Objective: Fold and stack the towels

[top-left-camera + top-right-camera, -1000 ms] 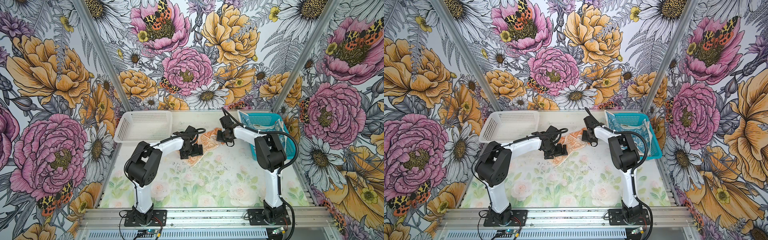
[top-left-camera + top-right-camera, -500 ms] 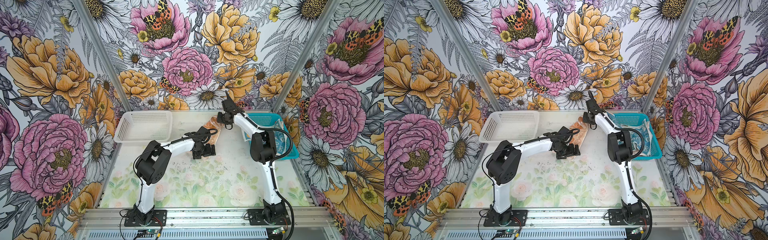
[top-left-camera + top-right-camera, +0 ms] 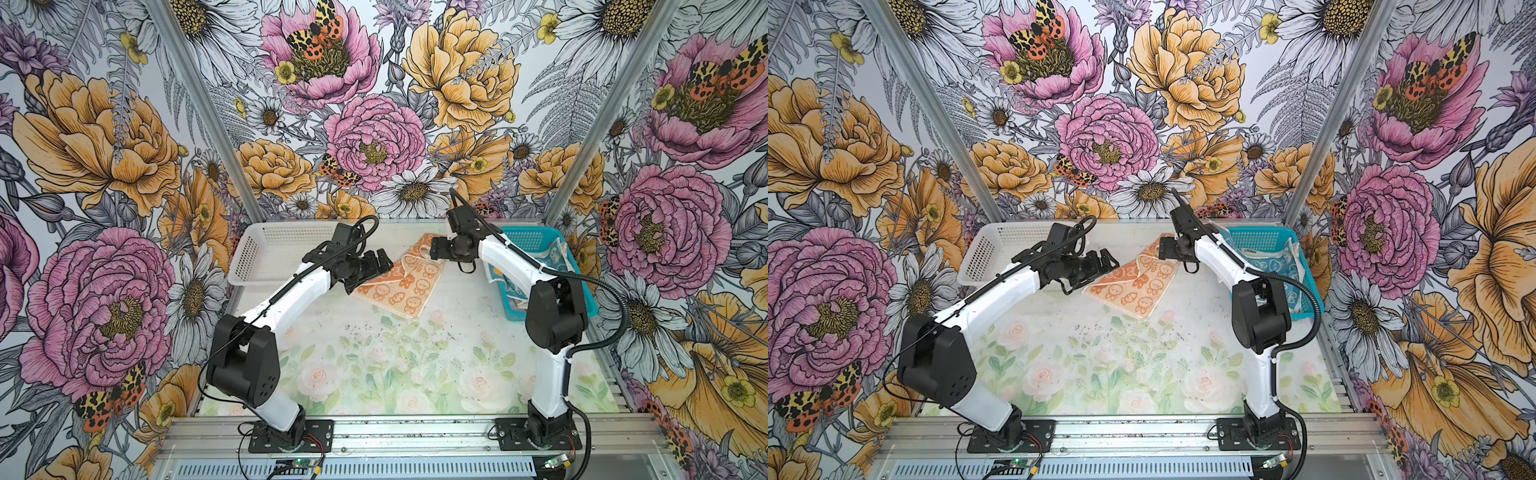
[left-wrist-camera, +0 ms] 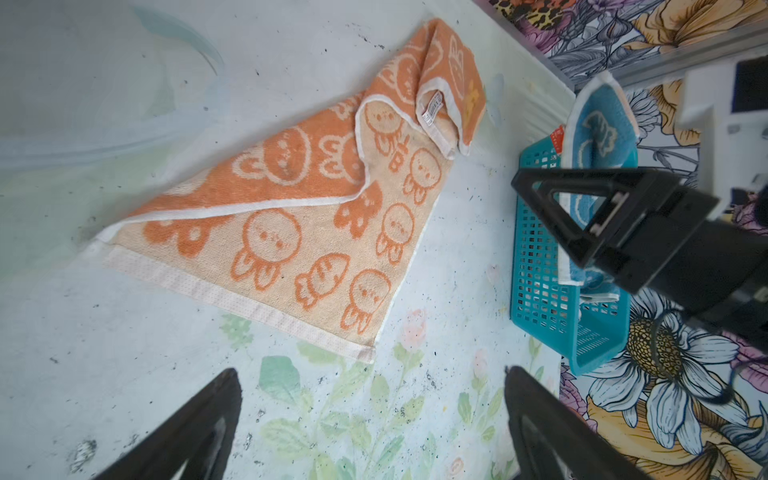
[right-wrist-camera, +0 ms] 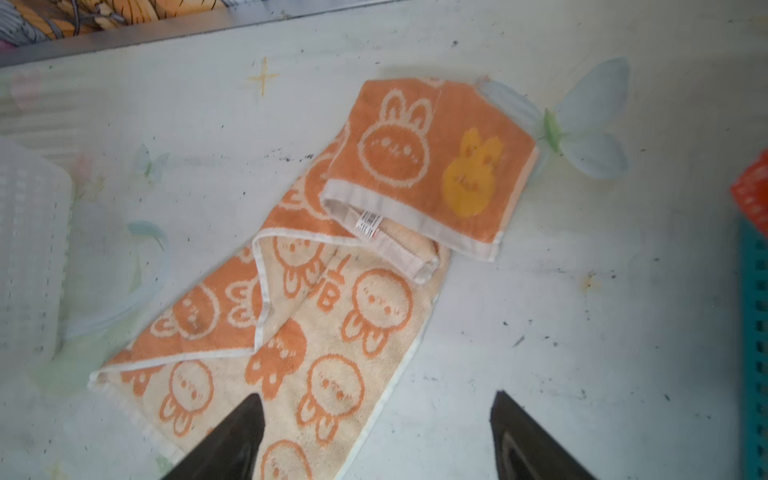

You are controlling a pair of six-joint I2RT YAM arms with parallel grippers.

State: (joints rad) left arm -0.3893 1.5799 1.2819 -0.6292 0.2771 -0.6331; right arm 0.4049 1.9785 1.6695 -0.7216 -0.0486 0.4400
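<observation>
I see a pale floral-printed surface (image 3: 374, 365) speckled with dark flecks, an orange bunny towel (image 3: 399, 286) lying partly folded on it toward 12 o'clock, a white basket (image 3: 270, 253) at 10 o'clock, a teal basket (image 3: 528, 241) at 2 o'clock

Bold floral-print walls (image 3: 374, 137) enclose a pale, scuffed, rose-printed tabletop (image 3: 374, 365).

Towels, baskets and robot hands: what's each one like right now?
orange towel: lying on the table, loosely half folded, not held.
teal basket: upright, towels inside.
blue towels: unfolded, bunched in the teal basket, one draped over its rim.
white basket: upright, no towel seen inside.
left gripper: open, holding nothing.
right gripper: open, holding nothing, over the orange towel.
</observation>
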